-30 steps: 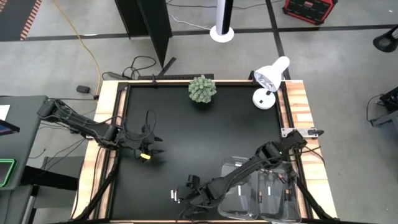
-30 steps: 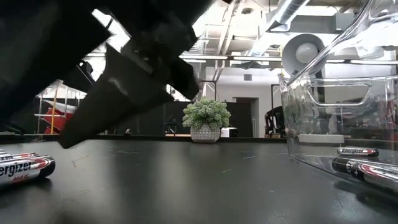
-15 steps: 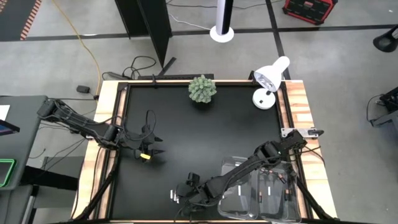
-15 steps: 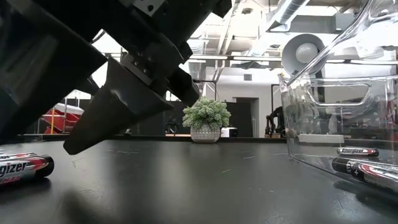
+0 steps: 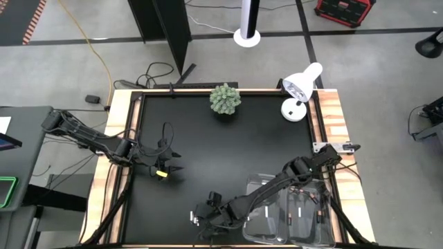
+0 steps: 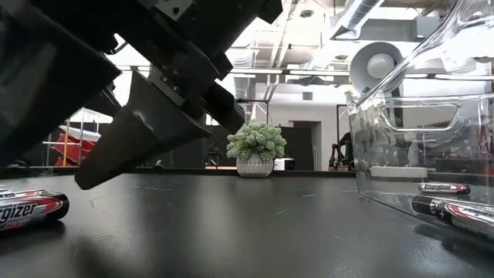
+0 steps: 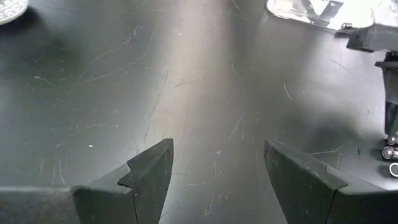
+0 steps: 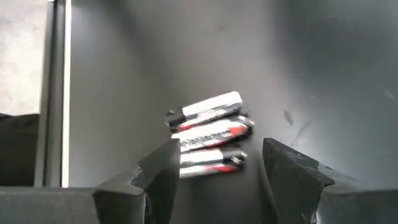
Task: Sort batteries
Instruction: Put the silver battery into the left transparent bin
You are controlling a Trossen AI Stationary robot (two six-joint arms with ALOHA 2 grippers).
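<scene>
Three loose batteries [image 8: 208, 134] lie side by side on the black table near its near edge, silver-white with dark and red ends; they also show in the high view [image 5: 194, 218] and the low view [image 6: 27, 210]. My right gripper [image 8: 219, 149] is open and hovers just short of them, a finger on either side of the view toward them; it reaches in from the bins [image 5: 205, 211]. More batteries [image 6: 444, 188] lie in the clear bins [image 5: 259, 181]. My left gripper [image 7: 217, 149] waits open over bare table at the left [image 5: 169, 166].
Clear plastic bins stand at the near right corner, a wall of one close in the low view [image 6: 401, 131]. A small potted plant [image 5: 225, 99] and a white desk lamp [image 5: 299, 90] stand along the far edge. The table's middle is bare black surface.
My right gripper has crept a little toward the table's left, closer to the three loose batteries, still open. The batteries have stayed where they were.
</scene>
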